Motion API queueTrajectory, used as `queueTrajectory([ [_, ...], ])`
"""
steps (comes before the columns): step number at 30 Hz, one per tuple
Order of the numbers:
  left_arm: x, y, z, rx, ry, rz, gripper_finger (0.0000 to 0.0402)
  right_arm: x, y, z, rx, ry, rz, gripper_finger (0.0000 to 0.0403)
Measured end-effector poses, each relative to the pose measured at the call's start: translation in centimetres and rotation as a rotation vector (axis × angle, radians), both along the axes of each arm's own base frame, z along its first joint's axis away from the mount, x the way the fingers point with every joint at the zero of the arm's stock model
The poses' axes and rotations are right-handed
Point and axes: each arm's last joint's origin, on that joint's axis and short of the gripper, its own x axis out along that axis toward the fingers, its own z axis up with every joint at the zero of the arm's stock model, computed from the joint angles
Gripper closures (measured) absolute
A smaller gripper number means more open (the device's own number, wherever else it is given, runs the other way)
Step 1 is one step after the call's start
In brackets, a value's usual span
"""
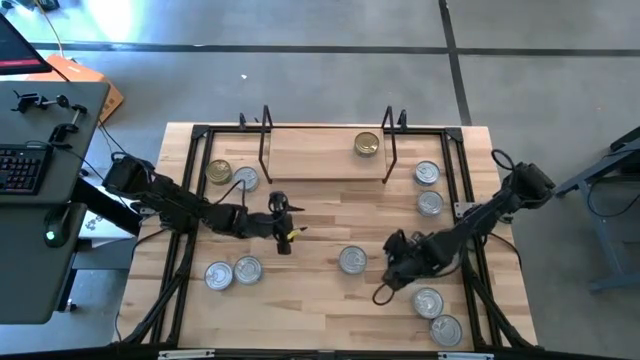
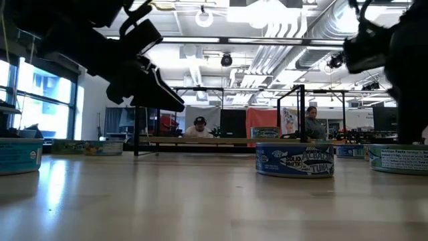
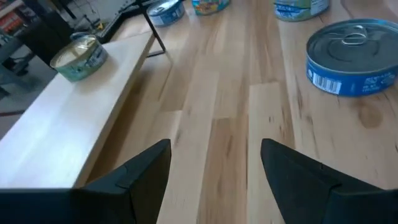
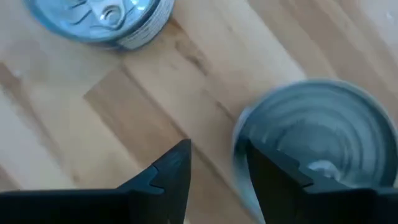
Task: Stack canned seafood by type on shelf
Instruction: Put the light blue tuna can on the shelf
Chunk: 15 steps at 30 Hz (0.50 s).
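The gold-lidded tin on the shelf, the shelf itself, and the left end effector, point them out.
gold-lidded tin (image 1: 367,144), high view, lid centre.
shelf (image 1: 310,155), high view, bare board.
left end effector (image 1: 283,222), high view, between its fingertips.

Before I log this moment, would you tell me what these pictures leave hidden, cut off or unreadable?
- Labels on the tins: too small in the high view, so types cannot be sorted; only the tuna tin reads, in the low view.
- Silver tin in the right wrist view: blurred, cut off by the edge.
- Right gripper: a dark mass from above.
- Gold-lidded tin on the shelf: label unreadable.

Wooden table (image 1: 320,300) with scattered tins (image 1: 352,260); shelf (image 1: 310,155) bearing one gold-lidded tin (image 1: 367,145).
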Motion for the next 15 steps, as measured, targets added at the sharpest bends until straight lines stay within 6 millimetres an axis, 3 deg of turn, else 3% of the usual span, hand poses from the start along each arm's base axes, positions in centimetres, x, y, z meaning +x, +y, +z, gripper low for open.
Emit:
queueTrajectory([
  [8, 0.5, 1.0, 0.6, -0.021, -0.06, -0.007, 0.0161, 1.7, -2.1, 0.5, -0.069, -0.026, 0.065, 0.0254],
  [15, 0.4, -0.5, 1.5, -0.021, -0.087, -0.063, 0.0161, 2.7, -2.9, 1.0, -0.3, -0.177, 0.052, 0.0254],
])
